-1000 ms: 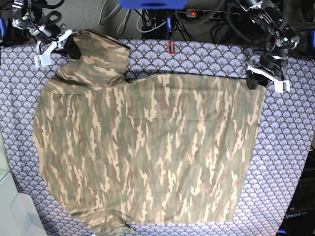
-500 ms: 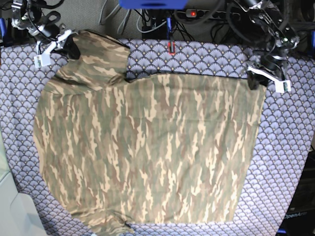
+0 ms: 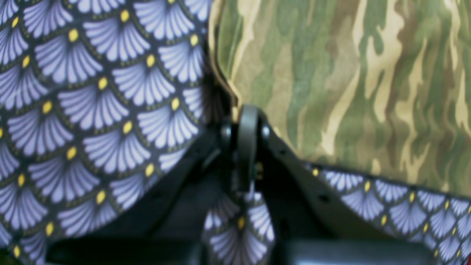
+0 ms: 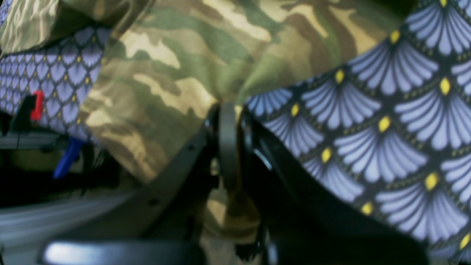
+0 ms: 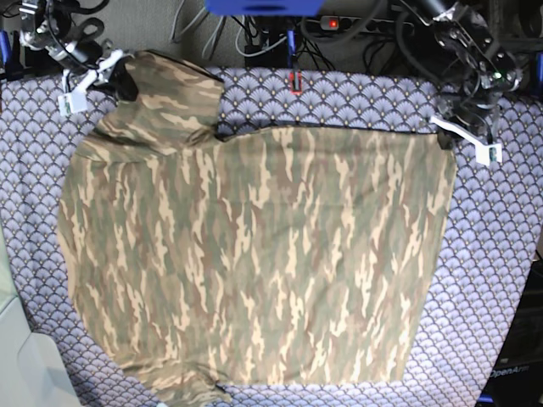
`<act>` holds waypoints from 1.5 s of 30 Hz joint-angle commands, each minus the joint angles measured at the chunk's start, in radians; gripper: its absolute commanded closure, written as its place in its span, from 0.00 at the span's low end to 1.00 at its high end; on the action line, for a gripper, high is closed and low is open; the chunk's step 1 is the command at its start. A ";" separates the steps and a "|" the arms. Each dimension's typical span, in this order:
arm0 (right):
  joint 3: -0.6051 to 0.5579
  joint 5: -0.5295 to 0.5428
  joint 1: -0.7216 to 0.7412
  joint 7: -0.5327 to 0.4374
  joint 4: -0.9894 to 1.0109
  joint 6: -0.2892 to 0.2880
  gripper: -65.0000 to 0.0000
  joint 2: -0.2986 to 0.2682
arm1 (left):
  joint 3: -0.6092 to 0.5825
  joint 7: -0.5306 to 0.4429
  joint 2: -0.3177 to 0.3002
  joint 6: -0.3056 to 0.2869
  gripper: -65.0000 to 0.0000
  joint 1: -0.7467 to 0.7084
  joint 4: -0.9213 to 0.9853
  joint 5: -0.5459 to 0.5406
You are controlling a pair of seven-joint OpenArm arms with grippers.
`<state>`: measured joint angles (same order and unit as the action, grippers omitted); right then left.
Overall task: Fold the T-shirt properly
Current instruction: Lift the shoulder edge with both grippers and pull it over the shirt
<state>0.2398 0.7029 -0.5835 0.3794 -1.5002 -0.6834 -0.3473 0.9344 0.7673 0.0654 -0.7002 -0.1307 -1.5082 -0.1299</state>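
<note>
The T-shirt (image 5: 254, 254) lies spread almost flat across the patterned worktop (image 5: 501, 254), filling the middle of the base view from left edge to lower right. Up in the upper left, the right gripper (image 5: 109, 78) has its fingers pressed together on the sleeve edge, and the wrist view confirms it: camouflage cloth (image 4: 165, 81) is pinched right at the tips, with a tuft bunched behind them. That sleeve is not yet turned in, still sticking out past the shirt's top edge at upper left.

Over at the upper right, the left gripper (image 5: 448, 136) sits on the shirt's top corner. Its wrist view shows the fingers (image 3: 247, 140) closed, right at the fabric edge (image 3: 331, 92), so it looks clamped on that corner, though the pinch itself is hard to make out.

Progress? Early, by my reckoning. No sleeve is tucked yet; both far corners appear gripped, but the body is still fully open. The main folds across the body remain to be done.
</note>
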 commanded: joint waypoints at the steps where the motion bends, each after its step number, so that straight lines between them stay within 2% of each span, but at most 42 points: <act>1: 0.007 -0.006 -0.011 0.003 -0.012 -0.015 1.00 -0.012 | 0.001 0.008 -0.008 0.002 1.00 -0.008 -0.027 0.011; 5: 0.008 -0.006 -0.026 -0.001 -0.012 -0.015 1.00 -0.012 | 0.001 0.008 -0.008 0.002 1.00 -0.042 -0.070 0.009; 23: 0.011 -0.002 -0.240 -0.279 -0.121 -0.015 1.00 -0.012 | 0.002 0.008 0.000 0.002 1.00 -0.185 -0.251 0.002; 28: 0.063 0.001 -0.290 -0.349 -0.122 -0.015 1.00 -0.005 | 0.002 0.008 0.000 0.002 1.00 -0.206 -0.259 0.002; 33: 0.092 0.002 -0.286 -0.349 -0.139 -0.015 1.00 -0.006 | 0.002 0.008 0.000 0.002 1.00 -0.200 -0.259 0.002; 38: 0.112 0.001 -0.283 -0.342 -0.251 -0.015 1.00 -0.011 | 0.002 0.010 0.000 0.002 1.00 -0.148 -0.245 0.011; 40: 0.111 -0.002 -0.260 -0.333 -0.282 -0.015 1.00 -0.009 | 0.002 0.047 -0.002 0.002 1.00 -0.126 -0.245 0.011; 45: 0.111 -0.004 -0.129 -0.148 -0.291 -0.015 1.00 -0.009 | 0.002 0.163 -0.008 0.002 1.00 -0.039 -0.246 0.011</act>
<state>0.3424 0.6800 -0.7082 0.2600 -1.7752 -0.6872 -0.3462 0.9360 0.9463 0.0685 -0.7002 -0.1814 -1.7363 -0.1051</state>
